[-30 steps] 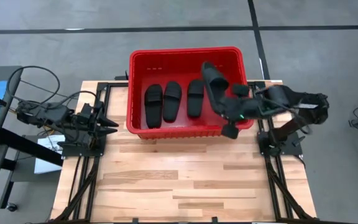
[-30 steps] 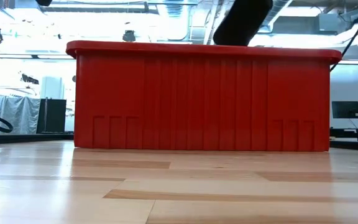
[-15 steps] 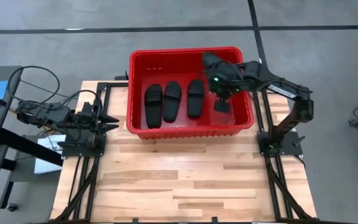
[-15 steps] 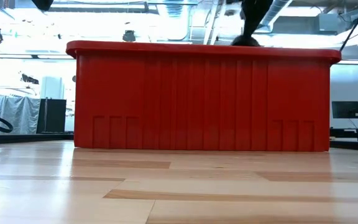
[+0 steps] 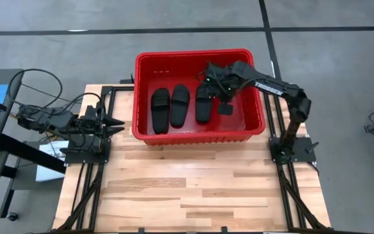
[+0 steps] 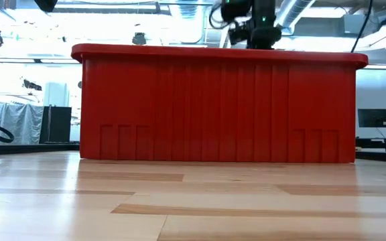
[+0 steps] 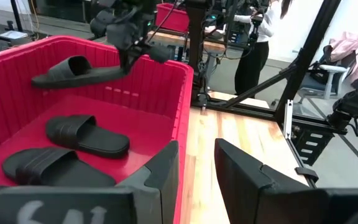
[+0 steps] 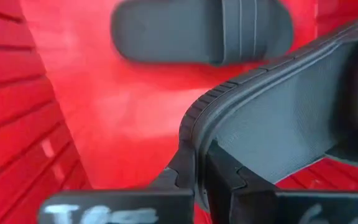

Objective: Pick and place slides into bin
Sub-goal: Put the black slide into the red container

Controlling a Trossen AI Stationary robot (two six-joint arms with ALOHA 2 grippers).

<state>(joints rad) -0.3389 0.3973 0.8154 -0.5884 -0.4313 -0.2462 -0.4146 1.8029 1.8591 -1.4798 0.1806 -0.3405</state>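
The red bin [image 5: 141,97] stands at the table's far middle. Three black slides [image 5: 180,104] lie side by side, soles down, on its floor. In the left wrist view two of them show whole [image 7: 86,134]. My right gripper [image 7: 129,59] reaches down into the bin from the right, shut on another slide [image 7: 73,70] above the floor. In the low view only my right gripper's wrist [image 6: 260,30] shows above the bin's rim. My left gripper [image 5: 114,125] waits open at the table's left, pointing at the bin. My right gripper pinches the rim of the slide's sole [image 8: 191,134] at one end between its two fingers. The fingers come from above, pointing steeply down. The slide reaches out sideways from them about level, strap up, clear of the bin's floor and of the other slides.
Bare bin floor [image 5: 242,107] lies right of the three slides. Open wooden table top [image 5: 193,188] stretches in front of the bin. Beyond the table, a person [image 7: 260,37] stands among frames and another red tub [image 7: 173,15].
My right gripper has swung with its slide from the bin's near right corner toward the far edge and left, over the rim and down into the bin. It has tipped to point more steeply down. The slide now hangs inside the bin, above the floor.
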